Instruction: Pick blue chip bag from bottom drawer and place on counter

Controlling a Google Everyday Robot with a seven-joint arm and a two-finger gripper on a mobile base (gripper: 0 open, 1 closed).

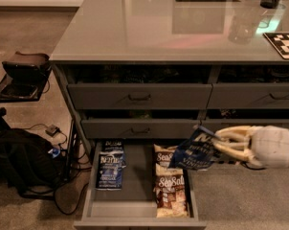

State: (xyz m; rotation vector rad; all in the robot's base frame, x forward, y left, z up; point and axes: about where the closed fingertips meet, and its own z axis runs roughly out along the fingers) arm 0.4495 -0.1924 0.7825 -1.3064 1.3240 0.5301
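Camera view: we see the gripper (217,142) at the lower right, level with the open bottom drawer (137,178) and just outside its right wall, the pale arm reaching in from the right edge of the frame. Its jaws are clamped on the right end of the blue chip bag (194,152), which hangs tilted in the air above the drawer's right rim, clear of the drawer floor and well below the counter (149,28). We note that the bag's left part overlaps the upper tan Sea Salt bag (164,158) in this view; whether the two touch we cannot tell. A lower Sea Salt bag (171,195) lies flat nearer the drawer's front panel, and a second blue bag (110,166) lies flat along the left wall. Above the open drawer we see two rows of closed drawer fronts (139,97) with dark bar handles. A checkerboard (284,43) rests at the counter's right edge. A black backpack (20,162) sits on the floor at left.
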